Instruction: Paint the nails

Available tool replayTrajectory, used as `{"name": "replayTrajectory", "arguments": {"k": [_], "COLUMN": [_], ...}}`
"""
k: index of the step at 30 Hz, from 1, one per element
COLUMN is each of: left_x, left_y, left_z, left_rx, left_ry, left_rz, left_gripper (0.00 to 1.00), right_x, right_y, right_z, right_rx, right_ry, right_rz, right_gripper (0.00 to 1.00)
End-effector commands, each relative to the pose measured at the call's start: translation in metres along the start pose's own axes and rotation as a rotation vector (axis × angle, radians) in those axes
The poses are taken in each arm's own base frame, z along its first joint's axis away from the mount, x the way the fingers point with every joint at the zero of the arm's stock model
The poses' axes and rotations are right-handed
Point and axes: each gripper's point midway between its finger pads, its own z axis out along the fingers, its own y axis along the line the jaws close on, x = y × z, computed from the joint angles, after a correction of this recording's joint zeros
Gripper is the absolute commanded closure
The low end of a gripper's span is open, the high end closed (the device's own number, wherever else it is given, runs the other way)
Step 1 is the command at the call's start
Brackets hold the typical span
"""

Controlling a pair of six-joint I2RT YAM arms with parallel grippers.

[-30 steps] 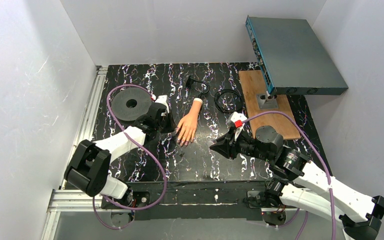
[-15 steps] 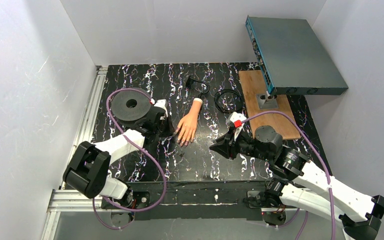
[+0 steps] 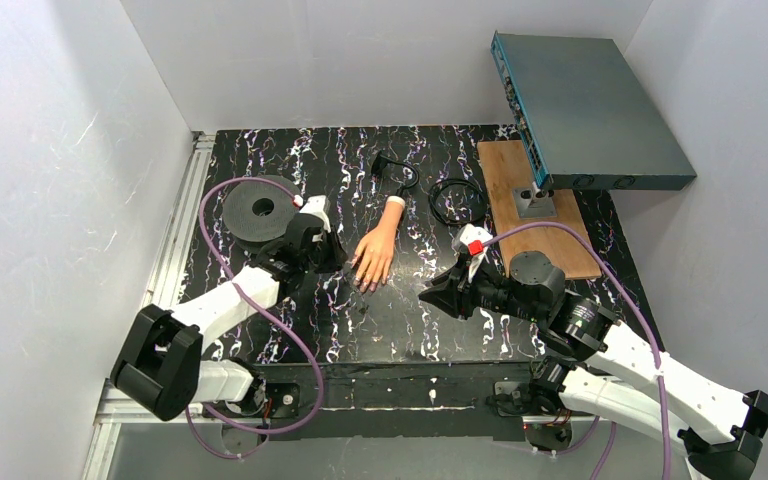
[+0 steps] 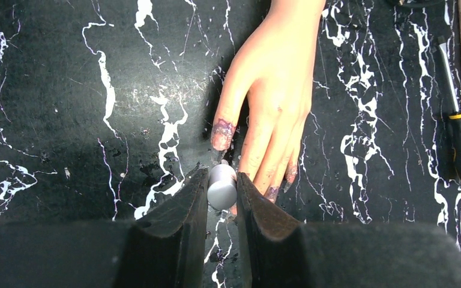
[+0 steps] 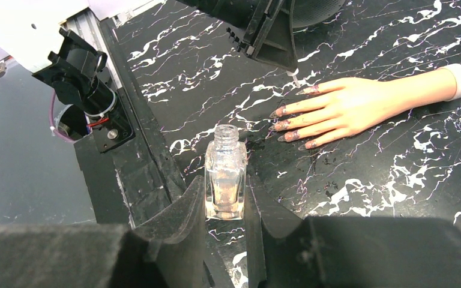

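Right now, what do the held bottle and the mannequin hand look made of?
Bottle: likely clear glass, glossy; see-through walls with bright edge glints. Mannequin hand: matte flesh-coloured rubber or plastic, smooth moulded skin; which one, cannot tell.

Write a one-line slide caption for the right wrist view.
Right gripper clamps an uncapped polish bottle near the mannequin hand lying on the marbled table, nails smeared purple.

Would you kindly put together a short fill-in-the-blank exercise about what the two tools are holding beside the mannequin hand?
The right tool holds an uncapped glass bottle that stands ____.
The left tool pinches a small grey cap close to the mannequin hand, which lies palm ____.
The nails are stained ____.
Missing words: upright; down; purple.
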Motion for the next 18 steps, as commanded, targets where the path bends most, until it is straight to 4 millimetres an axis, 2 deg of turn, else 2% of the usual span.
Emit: {"name": "replayTrajectory", "arguments": {"k": [1,18], "left_x": [-0.015,-0.016], "left_y": [-0.004,-0.010], "left_z": [-0.008,0.018], "left_rx": [0.004,0.012], "left_ry": [-0.034,-0.008], "left_rz": [-0.005,-0.005], "left_gripper": [1.00,1.00], "right_x": [-0.026,-0.023], "right_y": [0.007,0.005], "right_z": [0.000,0.001], "right_rx": [-0.024,-0.016], "right_ry": [-0.078,-0.069], "right_rz": [-0.021,-0.021], "right_gripper": [0.99,0.99]}}
